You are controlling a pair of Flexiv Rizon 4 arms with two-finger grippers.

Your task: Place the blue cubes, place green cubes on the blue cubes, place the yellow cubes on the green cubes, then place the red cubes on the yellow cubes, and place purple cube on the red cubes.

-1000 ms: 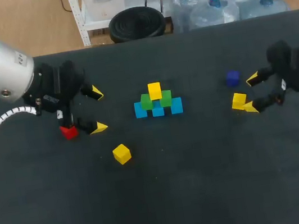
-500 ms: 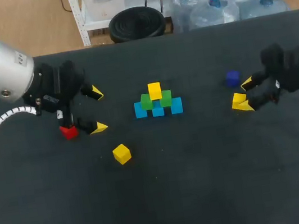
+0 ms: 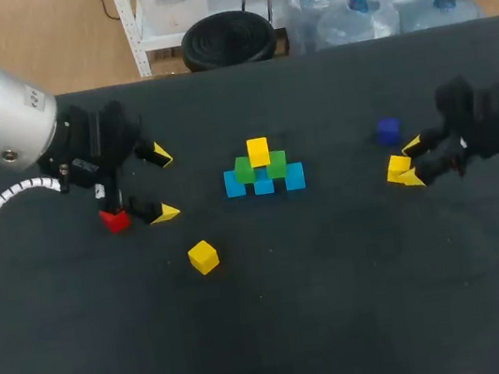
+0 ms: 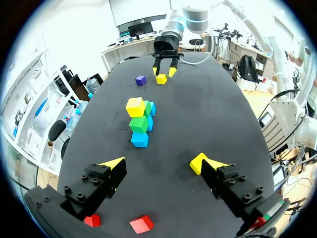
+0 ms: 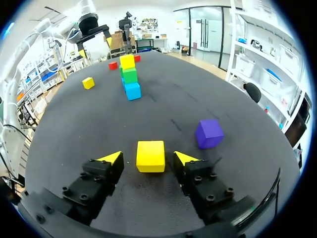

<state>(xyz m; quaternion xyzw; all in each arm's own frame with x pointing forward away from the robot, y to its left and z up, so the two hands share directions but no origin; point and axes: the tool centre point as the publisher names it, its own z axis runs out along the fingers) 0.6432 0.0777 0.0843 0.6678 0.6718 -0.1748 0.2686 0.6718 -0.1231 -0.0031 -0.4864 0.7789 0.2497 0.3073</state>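
A small pyramid stands mid-table: blue cubes (image 3: 263, 183) at the base, green cubes (image 3: 245, 170) on them, one yellow cube (image 3: 258, 151) on top. A second yellow cube (image 3: 399, 166) (image 5: 150, 155) lies between the fingers of my right gripper (image 3: 411, 162) (image 5: 148, 157); a narrow gap shows on each side, so the gripper is open. The purple cube (image 3: 389, 131) (image 5: 209, 133) sits just beyond it. My left gripper (image 3: 164, 183) (image 4: 157, 163) stands wide open and empty, with a red cube (image 3: 115, 220) (image 4: 142, 224) by its wrist. A third yellow cube (image 3: 203, 256) lies alone.
In the left wrist view a second red cube (image 4: 91, 220) shows under the gripper body; the head view hides it behind the arm. The dark table (image 3: 344, 305) stretches bare toward the front.
My right gripper slid left until its fingers straddled the yellow cube, and the fingers have narrowed toward it. The left arm and all other cubes stayed put.
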